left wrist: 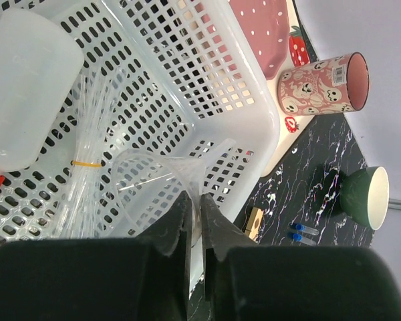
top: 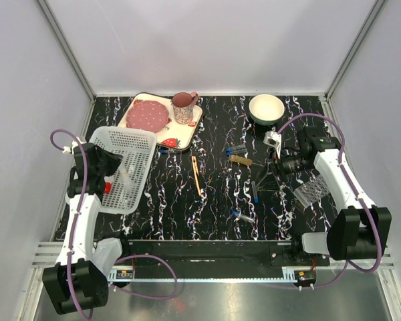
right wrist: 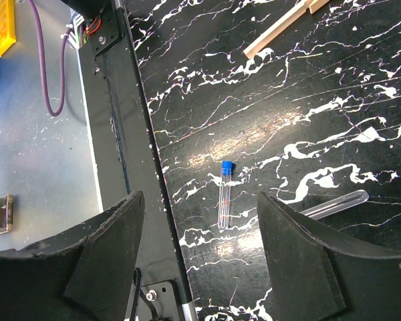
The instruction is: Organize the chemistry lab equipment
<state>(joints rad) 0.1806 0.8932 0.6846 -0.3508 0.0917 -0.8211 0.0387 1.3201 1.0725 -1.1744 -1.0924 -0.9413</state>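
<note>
My left gripper (left wrist: 195,200) hangs inside the white perforated basket (top: 144,144), shut on the rim of the clear funnel (left wrist: 154,179). In the basket lie the white squeeze bottle (left wrist: 23,87) with its red nozzle (top: 107,188) and a banded bundle of clear tubes (left wrist: 87,164). My right gripper (right wrist: 200,200) is open above the table, with a blue-capped test tube (right wrist: 224,194) lying below between its fingers. More test tubes (top: 236,148) lie mid-table, beside thin wooden sticks (top: 198,175) and a brush (top: 240,160). The clear tube rack (top: 310,190) lies under the right arm.
The strawberry-print tray (top: 187,130) with pink plate (top: 147,115) and cup (top: 183,107) stands at the back, behind the basket. A white bowl (top: 266,108) sits at back right. Another blue-capped clear tube (right wrist: 334,204) lies by my right finger. The table's metal front rail (right wrist: 130,134) runs close by.
</note>
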